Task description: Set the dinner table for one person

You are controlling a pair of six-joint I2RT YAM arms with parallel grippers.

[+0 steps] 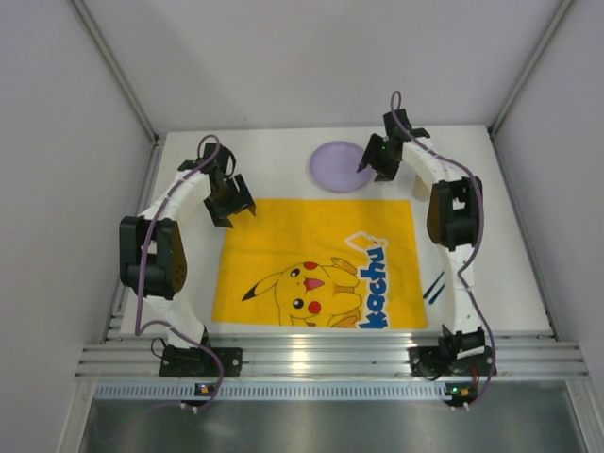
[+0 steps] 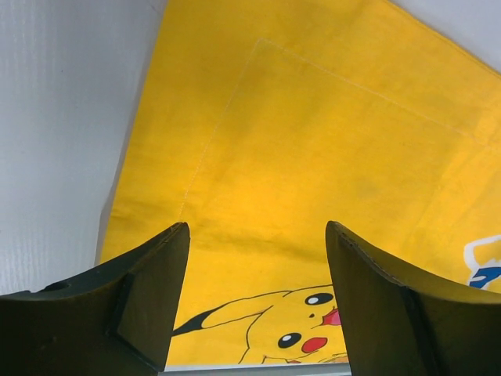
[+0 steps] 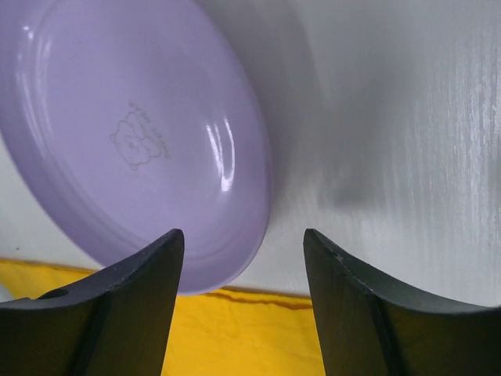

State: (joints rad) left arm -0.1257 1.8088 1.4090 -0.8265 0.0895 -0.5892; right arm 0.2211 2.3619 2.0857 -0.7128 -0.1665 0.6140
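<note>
Lilac and glossy, the plate (image 1: 338, 166) lies on the dinner table (image 1: 510, 236) near its far edge, just beyond the far edge of the yellow mat (image 1: 316, 255) and a little right of the middle. The right gripper (image 3: 243, 239) stands at the plate's right rim with its jaws apart and nothing between them. The rim is just ahead of the fingertips, not yet inside.

To take the plate well, I think one finger must go under the rim and the other over it, low to the table, because the rim is thin and the plate can slide on the smooth surface. Once gripped, it should be lifted a little before it goes over the cloth, otherwise the mat may wrinkle.

The left gripper (image 2: 257, 231) hovers over the far left corner of the mat, released and empty. Two thin dark blue sticks (image 1: 434, 286) — perhaps chopsticks, they are too small to tell — lie by the right edge of the mat.

The table is white and matte, with a ribbed aluminium rail (image 1: 330, 359) at its near edge. Plain pale walls (image 1: 57, 142) close it on three sides.
</note>
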